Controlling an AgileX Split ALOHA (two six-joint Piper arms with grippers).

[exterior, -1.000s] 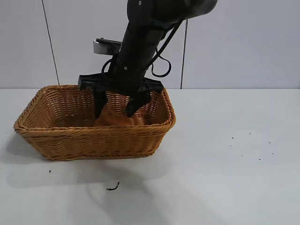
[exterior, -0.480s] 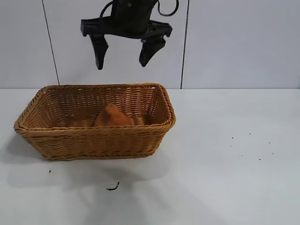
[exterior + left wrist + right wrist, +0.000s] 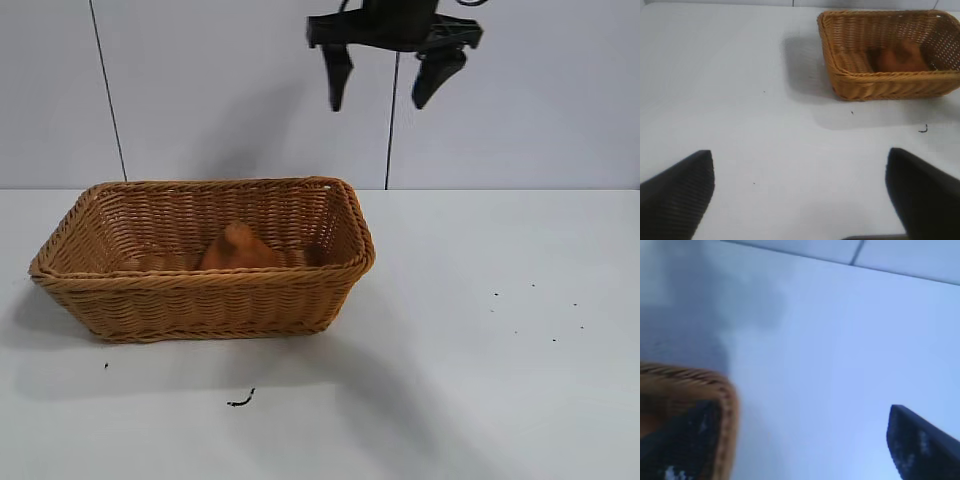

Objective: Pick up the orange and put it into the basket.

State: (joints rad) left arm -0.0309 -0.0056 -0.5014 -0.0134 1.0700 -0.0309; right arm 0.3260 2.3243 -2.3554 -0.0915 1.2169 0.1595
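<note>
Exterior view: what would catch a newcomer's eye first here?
The tan basket at the table's left stands out, with the orange lying inside it near the middle. High above and to its right, the right pincer hangs open and empty against the wall. The left pincer sits open over bare table, away from the basket.

White table, small dark curled scrap on it, scattered dark specks, pale panelled wall behind
</note>
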